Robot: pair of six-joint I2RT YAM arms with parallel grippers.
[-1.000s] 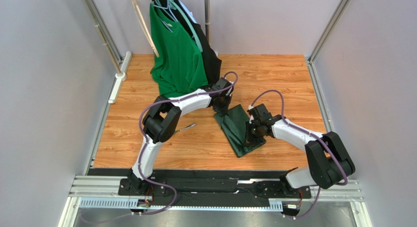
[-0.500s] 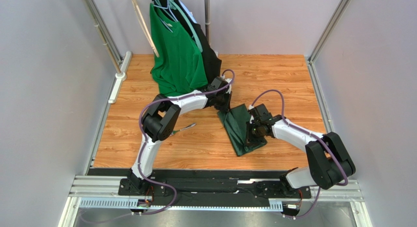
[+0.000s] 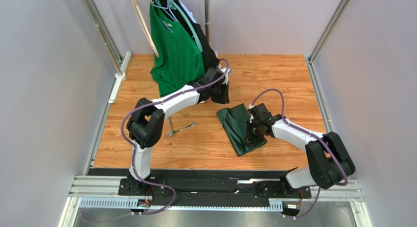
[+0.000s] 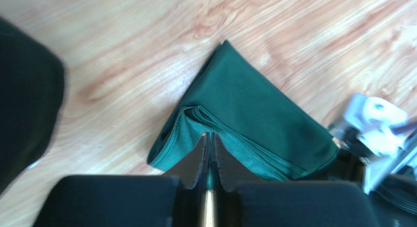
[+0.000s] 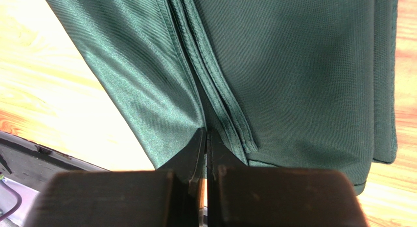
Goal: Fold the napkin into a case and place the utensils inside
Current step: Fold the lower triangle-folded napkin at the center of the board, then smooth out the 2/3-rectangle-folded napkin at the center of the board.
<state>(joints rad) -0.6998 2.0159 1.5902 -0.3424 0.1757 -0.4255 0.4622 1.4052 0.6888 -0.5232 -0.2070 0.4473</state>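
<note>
The dark green napkin lies folded into a narrow, long shape on the wooden table, right of centre. It also shows in the left wrist view and in the right wrist view. My right gripper sits on its right side, and in its own view the gripper is shut on a fold of the cloth. My left gripper is shut and empty, raised behind the napkin's far end; in its own view the gripper stands above the layered edge. A silver fork lies on the table to the left. Another utensil's thin handle shows beside it, partly hidden by my left arm.
A bright green T-shirt and a black garment hang on a rack at the back, close to my left gripper. The black garment fills the left of the left wrist view. Grey walls and rails bound the table.
My left gripper has let go of the napkin's far end and pulled back and up toward the hanging clothes. The right gripper has stayed on the napkin.
</note>
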